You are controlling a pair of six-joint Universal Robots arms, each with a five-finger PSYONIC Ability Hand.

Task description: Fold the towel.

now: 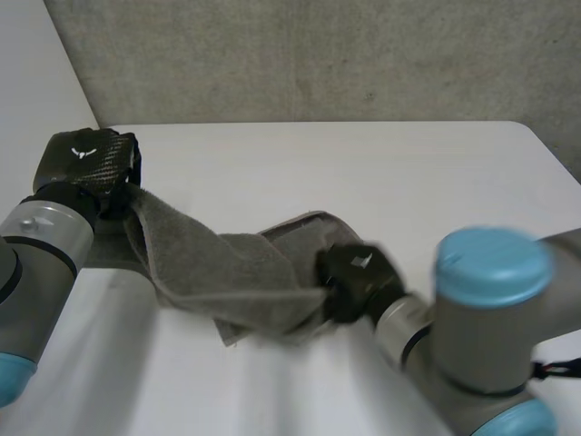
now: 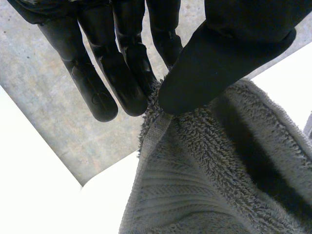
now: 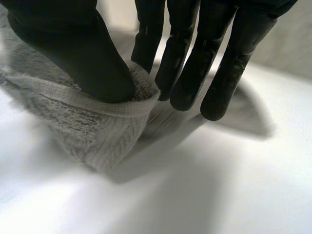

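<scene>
- The left hand [image 1: 86, 162] is at the far left edge of the white surface [image 1: 381, 173]. It is clamped on a corner of the grey towel [image 1: 218, 263]. In the left wrist view its thumb pinches the terry cloth against the fingers.
- From that corner the towel slopes across toward the middle of the surface. It is bunched and creased, and a flatter part lies on the surface near the right hand.
- The right hand [image 1: 356, 272] grips the towel's other end. In the right wrist view its thumb presses the hemmed edge against one finger, and the other fingers are straight beside the cloth.
- The right arm [image 1: 493, 300] comes in from the near right.
</scene>
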